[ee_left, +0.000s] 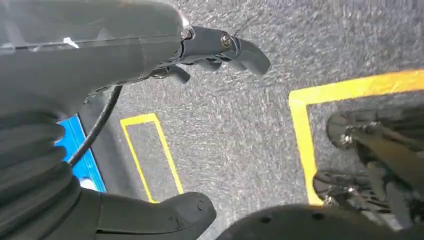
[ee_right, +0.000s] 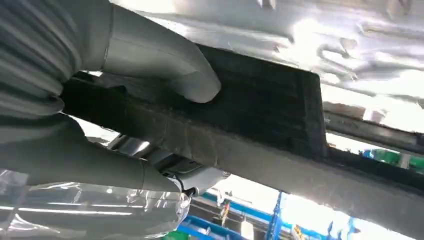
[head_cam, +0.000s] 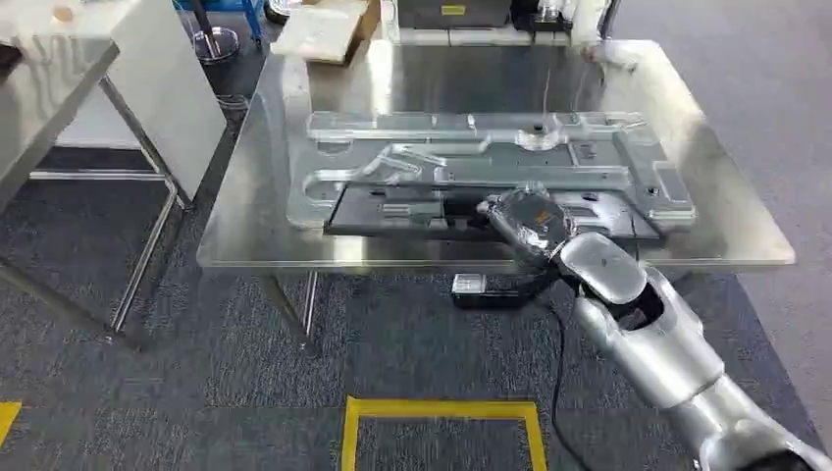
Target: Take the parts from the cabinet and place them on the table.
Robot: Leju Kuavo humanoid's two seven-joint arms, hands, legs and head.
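On the near edge of the steel table [head_cam: 245, 235], at about five o'clock from the table's middle, the right hand [head_cam: 525, 224] sits wrapped in clear film, so the head view leaves its fingers hard to make out. The right wrist view settles that: the grey thumb [ee_right: 165, 62] presses flat on one face of the black part [ee_right: 260, 105], and darker fingers [ee_right: 200, 177] curl against the opposite face, so the hand grips the part's edge between them. From the head, the black part [head_cam: 412, 208] lies flat at the near side of the table, its middle partly covered by the hand. Just behind it, toward twelve o'clock and partly under it, lies a large silver moulded panel [head_cam: 491, 157]; the black part lies over the panel's near portion. A cardboard box [head_cam: 329, 29] at eleven o'clock is cut off by the frame edge. The left hand [ee_left: 220, 47] hangs over grey carpet [ee_left: 235, 125] marked with yellow tape lines [ee_left: 302, 135], its fingers loosely spread and holding nothing.
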